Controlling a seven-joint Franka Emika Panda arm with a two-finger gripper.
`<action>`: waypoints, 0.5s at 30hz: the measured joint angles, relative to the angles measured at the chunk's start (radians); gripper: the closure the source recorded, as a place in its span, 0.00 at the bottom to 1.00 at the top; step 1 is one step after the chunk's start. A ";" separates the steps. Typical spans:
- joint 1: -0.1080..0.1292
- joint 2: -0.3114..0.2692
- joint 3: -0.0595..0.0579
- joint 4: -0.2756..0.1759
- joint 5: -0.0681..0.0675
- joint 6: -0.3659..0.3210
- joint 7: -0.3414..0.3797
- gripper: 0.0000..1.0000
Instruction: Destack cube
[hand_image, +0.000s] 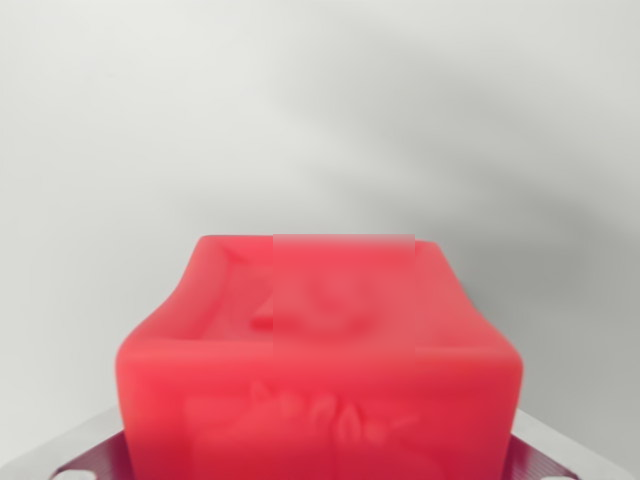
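Blurred red cube (320, 370), embossed faces

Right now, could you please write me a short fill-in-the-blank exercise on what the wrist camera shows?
1. The cube filling the lower part of the wrist view is ____ in colour.
2. The surface behind the cube is plain ____.
3. The cube's top face has a raised ____ around a sunken middle.
4. The metal parts showing at both bottom corners are ____ the cube.

Missing words: red; white; rim; beside
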 joint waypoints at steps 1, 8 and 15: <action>0.003 0.002 0.001 0.003 0.000 0.000 0.005 1.00; 0.020 0.022 0.014 0.027 0.002 -0.005 0.042 1.00; 0.034 0.039 0.023 0.049 0.002 -0.010 0.075 1.00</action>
